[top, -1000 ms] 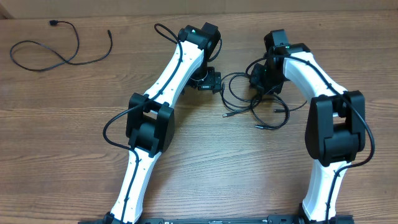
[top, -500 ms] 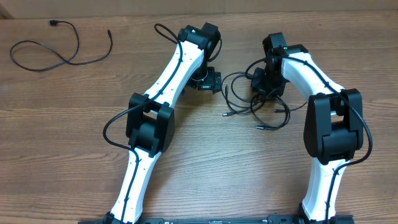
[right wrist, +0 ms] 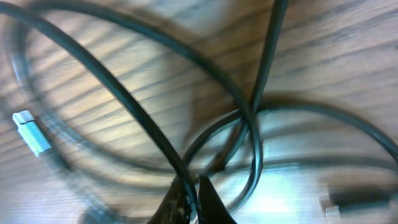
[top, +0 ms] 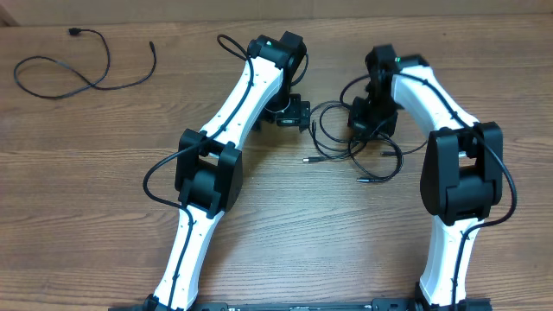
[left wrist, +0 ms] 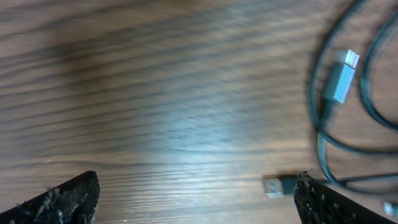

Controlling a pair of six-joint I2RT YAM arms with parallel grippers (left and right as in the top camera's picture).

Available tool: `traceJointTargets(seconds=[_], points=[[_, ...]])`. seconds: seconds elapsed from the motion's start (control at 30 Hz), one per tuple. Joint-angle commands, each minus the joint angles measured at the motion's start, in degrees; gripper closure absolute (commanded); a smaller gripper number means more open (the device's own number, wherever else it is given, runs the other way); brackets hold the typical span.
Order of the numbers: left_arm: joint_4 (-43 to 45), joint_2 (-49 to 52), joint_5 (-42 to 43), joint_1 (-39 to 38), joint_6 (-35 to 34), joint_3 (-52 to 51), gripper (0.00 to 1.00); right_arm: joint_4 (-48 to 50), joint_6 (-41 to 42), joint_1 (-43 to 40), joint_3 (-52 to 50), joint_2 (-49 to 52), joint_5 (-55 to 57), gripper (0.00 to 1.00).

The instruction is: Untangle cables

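Right gripper (right wrist: 189, 194) clamped on tangled cables (right wrist: 266, 62); left gripper (left wrist: 196, 190) spread wide, holding nothing.

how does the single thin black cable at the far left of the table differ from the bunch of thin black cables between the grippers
The single thin black cable lies alone, loosely spread; the bunch of thin black cables overlaps in several crossing loops. The single cable lies untouched; the right gripper pinches a strand of the bunch. Both are thin and black.
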Motion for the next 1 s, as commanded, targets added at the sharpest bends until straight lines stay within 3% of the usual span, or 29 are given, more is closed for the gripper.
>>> traceJointTargets(seconds=[0.0,0.23,0.43,0.6,0.73,0.87,0.97], points=[[0.00,-1.16,7.93,-0.39,7.45,-0.50,0.00,-5.53,-0.11,0.17,11.19,-3.28,-2.73,0.96],[-2.01,-1.16,9.44,-0.39,8.52,-0.50,0.00,-22.64,-0.24,0.22,36.59,-9.99,-5.27,0.96],[-5.60,-1.16,10.69,-0.39,9.60,-0.50,0.00,-27.56,-0.20,0.22,50.95,-16.68,-5.40,0.96],[-7.28,-1.16,11.76,-0.46,12.04,-0.50,0.00,-27.21,0.00,0.22,56.83,-22.73,-8.26,0.96],[-8.07,-1.16,19.96,-0.46,18.25,-0.50,0.00,-25.05,2.89,0.22,58.84,-27.56,-9.29,0.96],[-9.11,-1.16,27.89,-0.50,24.57,-0.50,0.00,-18.47,7.28,0.22,58.95,-32.44,-9.31,0.96],[-9.38,-1.16,28.11,-0.57,24.57,-0.50,0.01,-12.85,8.92,0.22,58.95,-35.41,-9.33,0.96]])
